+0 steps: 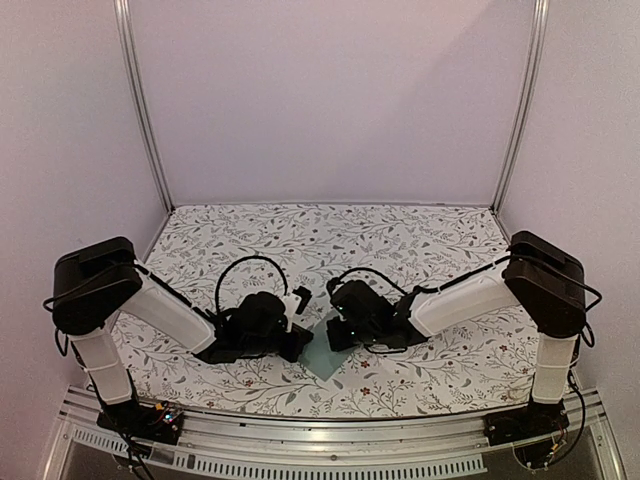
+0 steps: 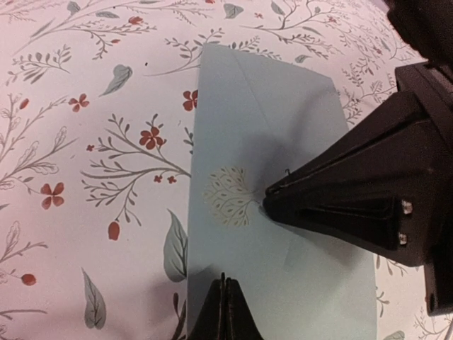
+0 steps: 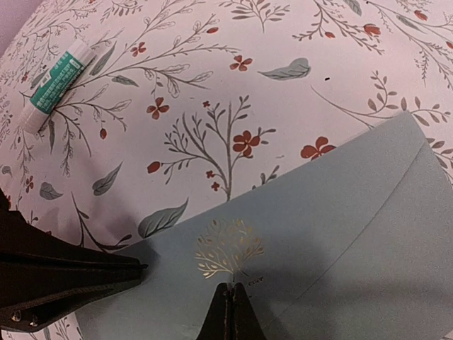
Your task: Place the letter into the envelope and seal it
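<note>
Pressing down: left gripper (image 2: 224, 287) and right gripper (image 3: 230, 292), both jaws closed, tips on the envelope (image 2: 276, 127) lying flat on the tabletop (image 2: 85, 212), flap down. I see no letter, likely inside; sealing looks nearly finished.

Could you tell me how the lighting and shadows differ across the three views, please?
Top external: dim and purplish, the envelope barely visible. Left wrist: a soft shadow lies on the envelope beside the right gripper; the tree emblem looks dull. Right wrist: the same emblem glints gold; the glue stick is slightly soft.
</note>
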### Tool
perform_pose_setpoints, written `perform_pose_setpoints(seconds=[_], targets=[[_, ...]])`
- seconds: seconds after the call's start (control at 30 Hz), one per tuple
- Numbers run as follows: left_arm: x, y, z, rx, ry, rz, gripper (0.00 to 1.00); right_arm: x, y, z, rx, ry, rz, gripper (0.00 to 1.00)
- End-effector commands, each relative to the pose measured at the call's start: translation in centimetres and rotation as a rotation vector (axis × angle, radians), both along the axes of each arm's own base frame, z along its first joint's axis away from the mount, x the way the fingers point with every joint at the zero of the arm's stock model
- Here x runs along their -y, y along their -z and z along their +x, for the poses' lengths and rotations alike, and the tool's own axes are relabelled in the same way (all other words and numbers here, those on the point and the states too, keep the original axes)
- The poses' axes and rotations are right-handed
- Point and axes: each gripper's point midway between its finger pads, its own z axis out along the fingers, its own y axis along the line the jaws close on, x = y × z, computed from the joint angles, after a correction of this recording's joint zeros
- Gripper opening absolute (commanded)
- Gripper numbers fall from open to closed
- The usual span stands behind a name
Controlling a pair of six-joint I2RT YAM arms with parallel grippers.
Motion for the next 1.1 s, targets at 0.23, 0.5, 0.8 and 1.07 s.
perform_pose_setpoints(seconds=[0.23, 0.5, 0.8, 1.07], targets=[[0.9, -1.5, -2.6, 0.030, 0.066, 0.013, 0.00, 2.9, 3.9, -2.7, -0.101, -0.010, -0.117, 0.00], [1.4, -2.5, -3.3, 0.052, 0.081, 0.004, 0.00, 3.1, 5.1, -2.9, -0.114, -0.002, -0.116, 0.00], [1.2, -1.9, -3.1, 0.026, 0.046, 0.031, 0.00, 2.8, 5.5, -3.0, -0.123, -0.006, -0.110, 0.00], [1.9, -0.8, -3.3, -0.005, 0.069, 0.055, 0.00, 2.9, 5.7, -3.0, -0.127, -0.008, -0.112, 0.00]])
